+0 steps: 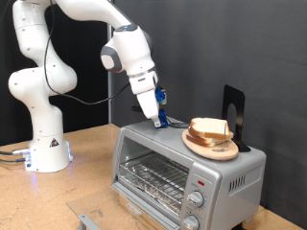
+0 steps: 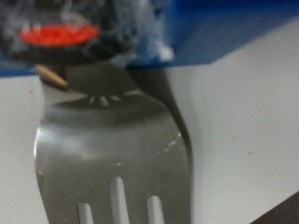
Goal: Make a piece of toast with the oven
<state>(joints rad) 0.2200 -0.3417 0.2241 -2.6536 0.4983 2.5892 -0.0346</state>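
The small silver box-shaped toaster oven [image 1: 187, 170] stands on the wooden tabletop [image 1: 91, 153], its glass door folded down open, the wire rack visible through the open front and round knobs stacked down its front panel towards the exterior view's right. On the oven's flat roof, near that same end, rests a round wooden plate [image 1: 210, 146], and on the plate lie squarish slices of pale bread with tan-brown crust [image 1: 209, 128], stacked and leaning against one another; none of the bread is inside the oven. Just behind the plate, at the oven's far corner, a black upright stand [image 1: 233, 115] rises from the roof. The white Franka arm [image 1: 58, 72] reaches down from the exterior view's upper left, and its claw [image 1: 157, 118] sits low over the oven roof, just beside the plate on the side away from the knobs, with something blue at its tip. The wrist view looks along a shiny metal fork [image 2: 112, 154] that fills most of that picture, its handle running up between blurred dark and blue parts with a red patch, its tines pointing out over a pale grey surface. The claw is open, though the fingers themselves are too blurred to make out clearly.
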